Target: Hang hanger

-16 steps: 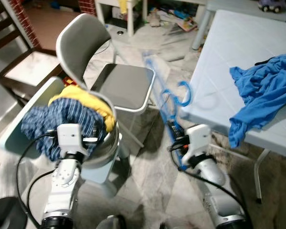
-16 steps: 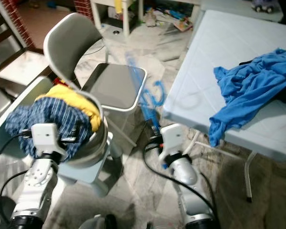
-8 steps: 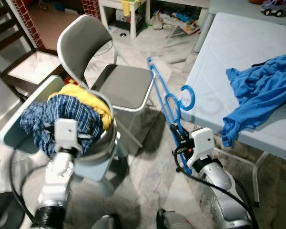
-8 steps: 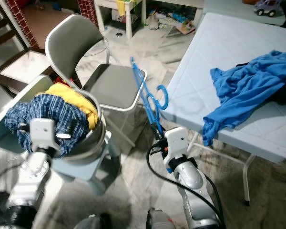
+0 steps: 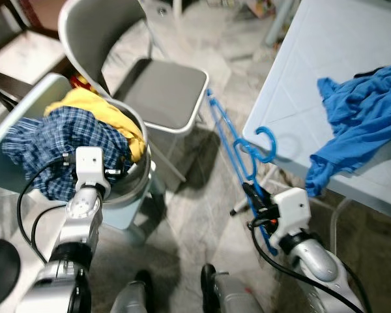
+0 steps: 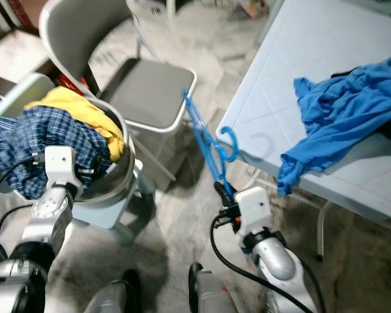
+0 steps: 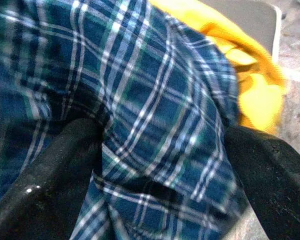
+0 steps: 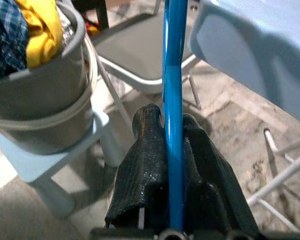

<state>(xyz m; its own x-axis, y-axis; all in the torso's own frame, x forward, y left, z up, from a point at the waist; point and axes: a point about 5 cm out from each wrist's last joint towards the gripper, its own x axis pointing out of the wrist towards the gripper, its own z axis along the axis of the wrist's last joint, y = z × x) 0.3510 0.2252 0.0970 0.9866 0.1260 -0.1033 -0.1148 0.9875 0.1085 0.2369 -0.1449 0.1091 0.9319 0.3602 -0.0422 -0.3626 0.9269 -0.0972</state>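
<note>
Clothes fill the grey bucket: a plaid shirt and a yellow garment. Left gripper fingers spread around the plaid. Right gripper pinches the blue hanger beside the table.

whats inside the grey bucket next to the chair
A blue plaid shirt and a yellow garment are heaped in the grey bucket, spilling over its rim. Anything beneath them is covered.
</note>
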